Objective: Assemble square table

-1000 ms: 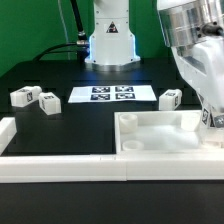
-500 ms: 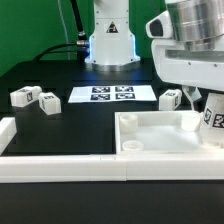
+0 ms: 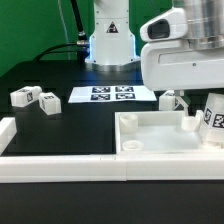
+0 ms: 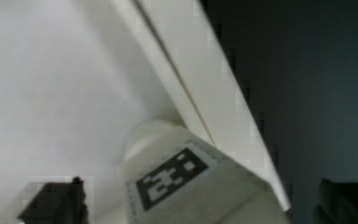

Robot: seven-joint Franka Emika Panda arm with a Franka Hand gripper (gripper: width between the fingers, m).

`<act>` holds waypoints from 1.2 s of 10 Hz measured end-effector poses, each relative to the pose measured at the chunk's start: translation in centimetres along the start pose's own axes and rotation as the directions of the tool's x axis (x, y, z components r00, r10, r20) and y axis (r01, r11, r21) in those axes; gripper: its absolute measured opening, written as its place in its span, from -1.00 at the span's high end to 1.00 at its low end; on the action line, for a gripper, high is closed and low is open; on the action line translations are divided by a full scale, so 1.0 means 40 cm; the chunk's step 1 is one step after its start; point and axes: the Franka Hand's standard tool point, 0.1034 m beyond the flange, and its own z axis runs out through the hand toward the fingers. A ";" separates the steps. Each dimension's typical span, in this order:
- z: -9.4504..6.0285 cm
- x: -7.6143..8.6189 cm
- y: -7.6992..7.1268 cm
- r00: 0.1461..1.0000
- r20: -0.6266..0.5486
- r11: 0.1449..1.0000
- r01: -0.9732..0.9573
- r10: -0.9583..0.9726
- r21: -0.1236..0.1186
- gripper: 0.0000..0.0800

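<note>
The tool (image 4: 202, 199) stands wide open astride the tagged leg (image 4: 172, 172) beside the rim of the square panel (image 3: 170, 145); recommend centring on the leg, then closing squarely before turning it to screw it in.

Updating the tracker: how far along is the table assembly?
Done: no leg looks attached to the tabletop panel. In hand: one leg sits between the fingers at the panel's edge, on the exterior view's right; grip unclear. Left: that leg plus three loose legs on the table.
</note>
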 end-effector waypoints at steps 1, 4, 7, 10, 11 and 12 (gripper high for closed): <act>0.000 -0.002 0.000 0.992 0.005 0.992 0.127 -0.127 -0.005 -0.62; 0.000 -0.002 0.000 0.994 0.006 0.994 0.112 -0.112 0.000 -0.57; 0.003 0.002 0.016 0.998 0.007 0.998 -0.061 0.061 -0.009 0.25; 0.006 0.006 0.017 0.961 0.002 0.961 -0.276 0.276 0.014 0.25; 0.008 0.005 0.012 0.904 0.006 0.904 -0.427 0.427 0.022 0.26; 0.010 0.002 0.005 0.828 0.015 0.827 -0.561 0.561 0.028 0.26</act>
